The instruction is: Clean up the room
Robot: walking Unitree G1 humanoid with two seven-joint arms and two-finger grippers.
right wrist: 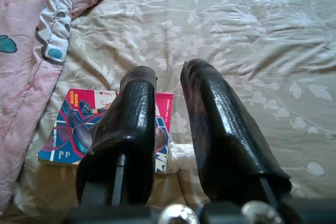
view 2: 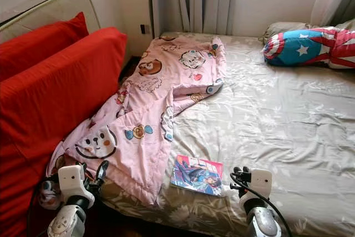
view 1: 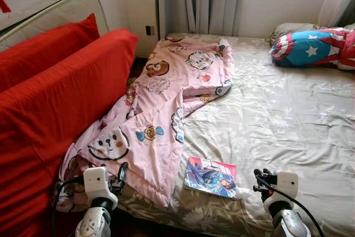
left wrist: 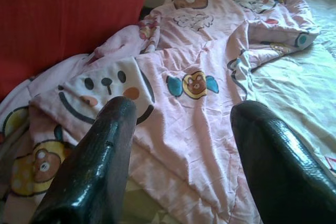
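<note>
Honestly the cleanup looks barely started. The bed [view 1: 288,120] stretches ahead of both pincers and is a mess. The pink cartoon blanket [view 1: 166,98] sprawls rumpled ahead of the left pincer [left wrist: 181,145], its near edge hanging off the bed just beyond the tips; it needs folding or spreading. The star-print pillow [view 1: 310,47] sits far ahead of the right pincer [right wrist: 170,129], up at the headboard end. The comic book [view 1: 212,177] lies loose just left of the right pincer. The left one is spread wide and empty, the right nearly pressed together, holding nothing.
</note>
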